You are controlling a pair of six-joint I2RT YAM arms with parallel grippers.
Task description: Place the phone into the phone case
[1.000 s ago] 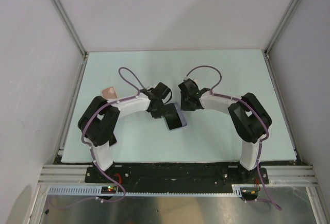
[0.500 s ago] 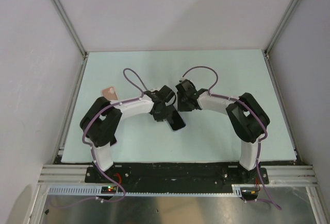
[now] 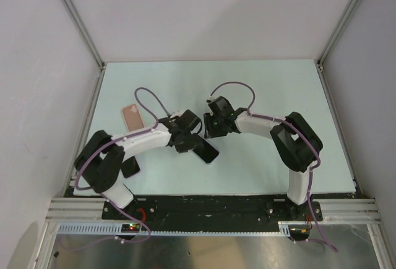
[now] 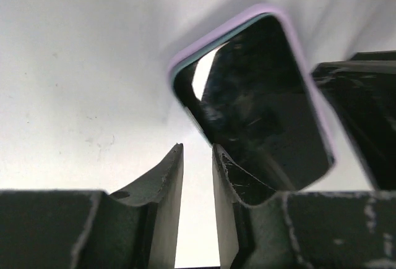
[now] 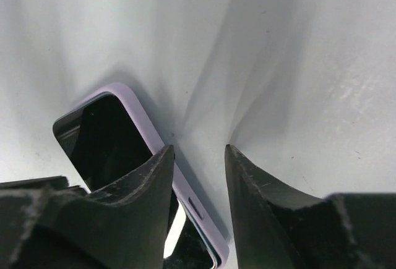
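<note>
The phone (image 3: 207,151) is a black glossy slab in a lilac phone case, lying flat on the table's near middle. It also shows in the left wrist view (image 4: 260,102) and the right wrist view (image 5: 105,139). The salmon-pink phone case (image 3: 131,118) lies flat at the left, apart from the phone and both grippers. My left gripper (image 3: 194,140) (image 4: 197,148) sits at the phone's left end, its jaws a narrow gap apart with only table between them. My right gripper (image 3: 208,133) (image 5: 198,148) is open and empty, one finger (image 5: 142,182) over the phone's long edge.
The pale green table (image 3: 278,89) is walled by grey panels and metal frame posts on three sides. Purple cables loop over both arms. The right gripper's black body (image 4: 365,114) shows close beside the phone in the left wrist view.
The left arm's elbow swung out to the left, uncovering the whole pink case. The phone slid slightly toward the near edge. The right gripper moved left, closer to the phone.
</note>
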